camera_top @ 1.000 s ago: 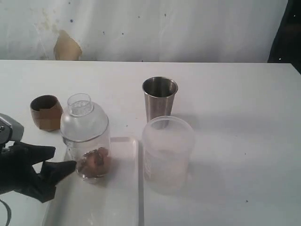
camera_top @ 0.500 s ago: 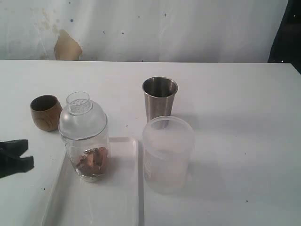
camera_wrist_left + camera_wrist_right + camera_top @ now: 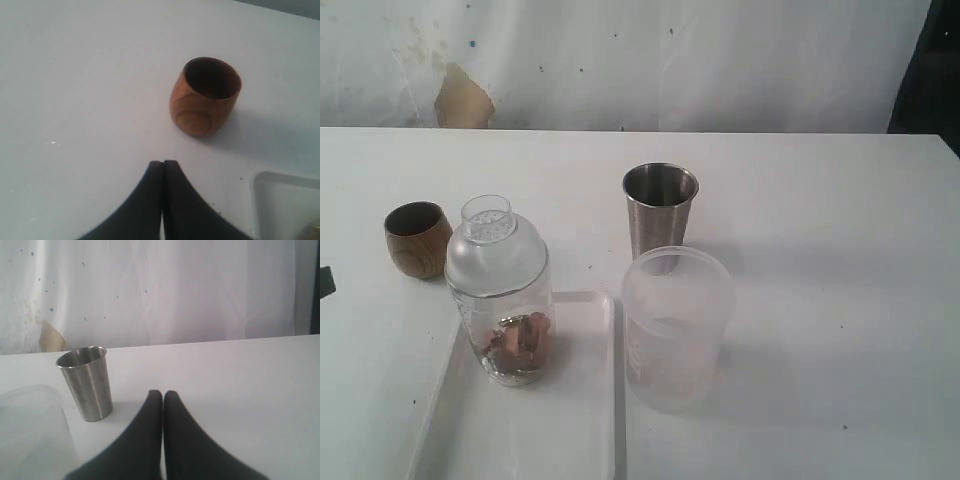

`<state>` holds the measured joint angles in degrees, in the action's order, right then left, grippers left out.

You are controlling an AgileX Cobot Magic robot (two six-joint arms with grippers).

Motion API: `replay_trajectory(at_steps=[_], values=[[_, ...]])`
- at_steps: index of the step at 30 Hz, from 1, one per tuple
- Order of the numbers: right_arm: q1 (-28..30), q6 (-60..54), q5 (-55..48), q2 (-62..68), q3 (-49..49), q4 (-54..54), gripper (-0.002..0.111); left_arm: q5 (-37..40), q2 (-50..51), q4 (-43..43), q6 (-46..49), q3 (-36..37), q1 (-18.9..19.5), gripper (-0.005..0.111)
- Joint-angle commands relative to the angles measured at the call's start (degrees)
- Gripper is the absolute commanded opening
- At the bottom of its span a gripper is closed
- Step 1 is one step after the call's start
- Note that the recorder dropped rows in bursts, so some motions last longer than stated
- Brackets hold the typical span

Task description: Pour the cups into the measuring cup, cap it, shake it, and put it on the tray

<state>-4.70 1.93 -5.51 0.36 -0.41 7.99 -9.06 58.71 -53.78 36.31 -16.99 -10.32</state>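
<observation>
Cap (image 3: 492, 232) on, the measuring cup (image 3: 502, 300) stands upright in the tray's (image 3: 575, 425) far left corner, with brown bits at its bottom. A second ago my left gripper (image 3: 162, 166) was spread just beside it. Now it has pulled back, fingers pressed together and holding nothing, and only a dark sliver shows at the worktop's (image 3: 820, 230) left edge near the wooden cup (image 3: 417, 238). The right gripper (image 3: 162, 394) is unchanged, pressed together and empty well away from the steel tumbler (image 3: 660, 208). Cups and frosted tub (image 3: 676, 325) have not moved.

Around the frosted tub (image 3: 677, 325): steel tumbler (image 3: 660, 210) blocks 12 o'clock, measuring cup (image 3: 501, 290) 9 o'clock; table (image 3: 840, 250) lies open from 1 to 5 o'clock.
</observation>
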Motion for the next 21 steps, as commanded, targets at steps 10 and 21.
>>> replay_trajectory(at_steps=[10,21], values=[[-0.4,0.2,0.4,-0.4,0.4,-0.1,0.0,5.4,-27.3,-4.5,-0.3,1.2,0.0,0.0],[-0.4,0.2,0.4,-0.4,0.4,-0.1,0.0,17.8,-39.9,-4.5,-0.1,1.2,0.0,0.0]])
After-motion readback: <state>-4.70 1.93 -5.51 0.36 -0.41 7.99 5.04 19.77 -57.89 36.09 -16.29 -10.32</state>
